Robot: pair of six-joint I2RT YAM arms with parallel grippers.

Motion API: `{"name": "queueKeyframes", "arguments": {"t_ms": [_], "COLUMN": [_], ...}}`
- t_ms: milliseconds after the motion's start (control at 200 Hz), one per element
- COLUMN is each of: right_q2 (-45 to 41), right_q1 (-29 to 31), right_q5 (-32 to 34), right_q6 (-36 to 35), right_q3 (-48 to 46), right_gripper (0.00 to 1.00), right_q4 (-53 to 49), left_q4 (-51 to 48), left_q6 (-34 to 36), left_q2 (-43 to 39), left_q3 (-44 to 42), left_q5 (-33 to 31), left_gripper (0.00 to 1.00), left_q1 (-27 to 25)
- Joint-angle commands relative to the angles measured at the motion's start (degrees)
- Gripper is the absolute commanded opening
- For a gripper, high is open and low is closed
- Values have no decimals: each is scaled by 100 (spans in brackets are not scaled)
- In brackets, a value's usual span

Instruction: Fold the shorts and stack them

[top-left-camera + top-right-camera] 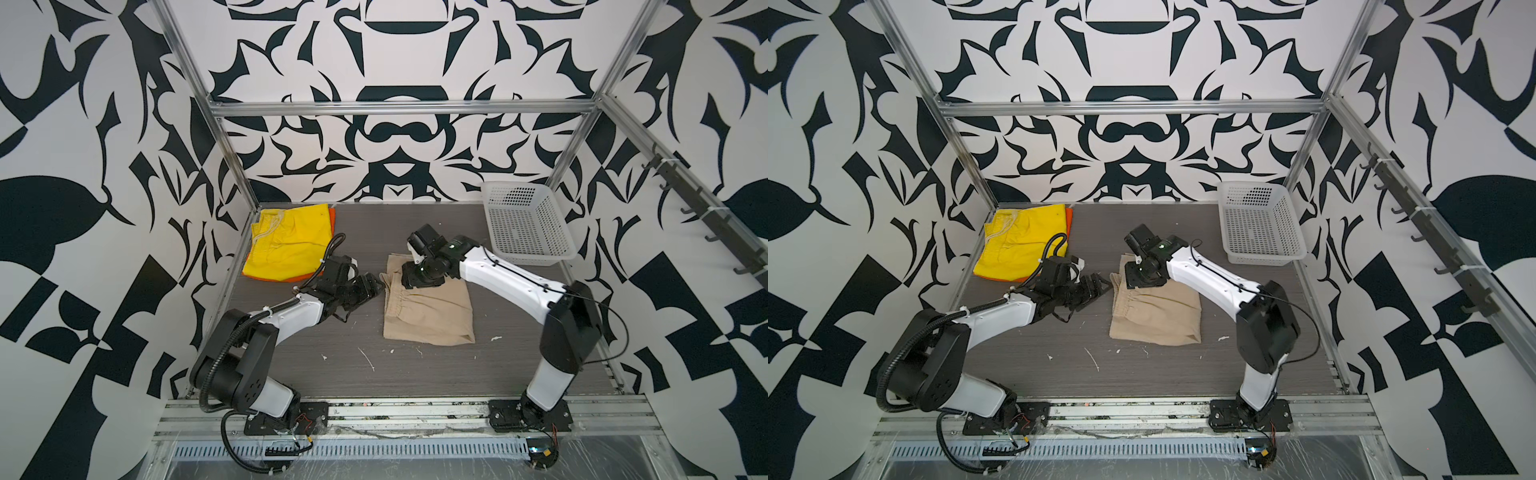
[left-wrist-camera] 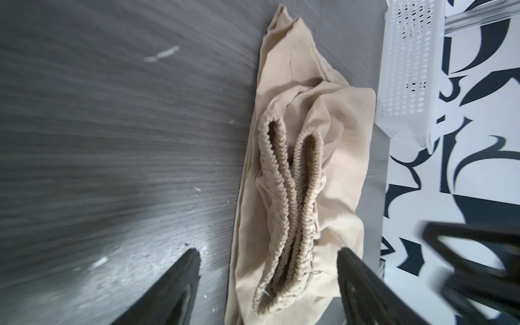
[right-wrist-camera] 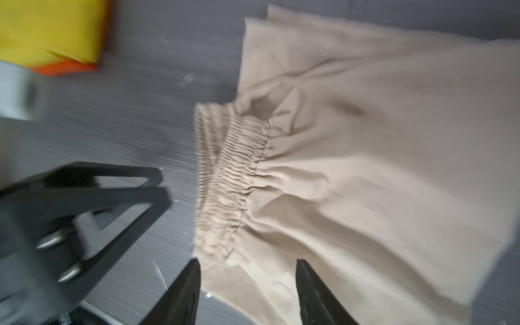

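On the dark wood-grain table (image 1: pixel 332 374) (image 1: pixel 1059 374), near its middle, the beige shorts (image 1: pixel 432 309) (image 1: pixel 1158 316) lie folded into a rough rectangle. Their gathered waistband runs along the side that faces the left arm. From the left wrist view the beige shorts (image 2: pixel 304 168) show the waistband doubled over on itself in two loops, and the cloth around it is a bit rumpled.

The left gripper (image 1: pixel 376 286) (image 1: pixel 1102 286) sits low, just beside that waistband edge. Its jaws are spread wide in its own camera (image 2: pixel 267 251), with the waistband end in the gap between them and nothing pinched. The right gripper (image 3: pixel 247 261) points down over the far part of the beige shorts (image 3: pixel 365 168), near the waistband. Its jaws also stand apart, with flat cloth showing between the tips and none of it bunched or lifted. That picture is smeared, so I can't tell whether the tips touch the fabric.

Back in the far left corner, the yellow shorts (image 1: pixel 291 245) (image 1: pixel 1021 245) (image 3: pixel 47 31) lie folded on top of the orange shorts (image 1: pixel 332 218) (image 1: pixel 1069 220) (image 3: pixel 70 67), which peek out along two edges. This pile is well apart from the beige pair.

The white perforated basket (image 1: pixel 536 259) (image 1: pixel 1260 259) (image 2: pixel 405 70) stands in the far right corner.
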Motion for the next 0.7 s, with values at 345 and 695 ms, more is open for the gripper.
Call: {"name": "queueKeyframes", "arguments": {"t_ms": [345, 695], "right_q2": [878, 861], "right_q1": [-448, -571], "right_q5": [-1017, -1373], "right_q6": [286, 544], "right_q3": [-933, -1481], "right_gripper": [30, 21], "right_q4": [1389, 2039], "left_q4": [1843, 2487], "left_q6": [-1140, -1431], "left_q2": [1227, 2249], "left_q3": [-364, -188], "left_q5": [1002, 1258], "left_gripper": [82, 82], "left_q1": [1, -189]}}
